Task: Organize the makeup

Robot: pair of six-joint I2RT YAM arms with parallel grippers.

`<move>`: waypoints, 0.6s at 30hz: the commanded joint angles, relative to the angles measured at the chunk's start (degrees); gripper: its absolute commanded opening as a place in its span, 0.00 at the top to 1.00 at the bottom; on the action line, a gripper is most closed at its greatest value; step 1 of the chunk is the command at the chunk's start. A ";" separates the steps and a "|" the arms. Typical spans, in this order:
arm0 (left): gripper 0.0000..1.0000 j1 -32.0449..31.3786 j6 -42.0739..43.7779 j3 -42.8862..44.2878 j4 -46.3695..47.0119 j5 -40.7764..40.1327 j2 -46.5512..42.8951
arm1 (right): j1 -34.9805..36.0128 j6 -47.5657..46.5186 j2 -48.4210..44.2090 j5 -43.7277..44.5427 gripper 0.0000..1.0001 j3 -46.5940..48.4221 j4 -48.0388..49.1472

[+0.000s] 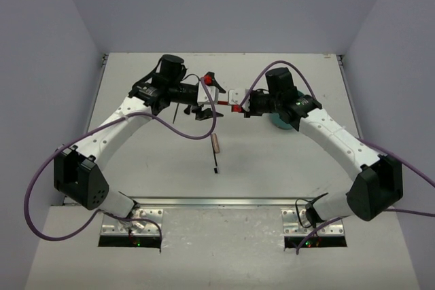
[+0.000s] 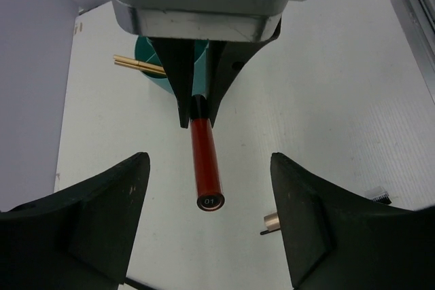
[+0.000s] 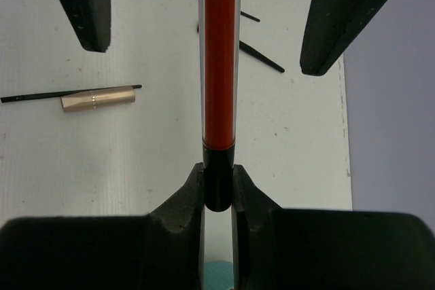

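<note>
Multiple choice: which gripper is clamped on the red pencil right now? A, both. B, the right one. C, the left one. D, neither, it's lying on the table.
B: the right gripper is shut on the black end of the pencil, while the left gripper stands open on either side of the red end, not touching it.

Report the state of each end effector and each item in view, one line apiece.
Red-black pencil: held above the table.
Right end effector: shut on the pencil's black end.
Left end effector: open, straddling the pencil's red end.
Beige tube: lying flat on the table.
Black brush: lying flat beside the tube.
Wooden sticks: lying on the teal container, ends jutting out.
</note>
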 commanded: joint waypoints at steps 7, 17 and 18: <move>0.51 -0.66 -4.32 -0.79 5.51 0.21 -1.28 | 0.44 1.53 0.58 -0.93 1.00 1.98 2.81; 0.61 -0.75 -3.77 -0.85 4.45 -0.58 -0.67 | 0.41 1.36 0.84 -1.48 1.00 1.92 2.64; 0.64 -0.75 -3.84 -0.70 4.40 -0.63 -0.66 | 0.44 1.31 0.80 -1.44 1.00 1.92 2.59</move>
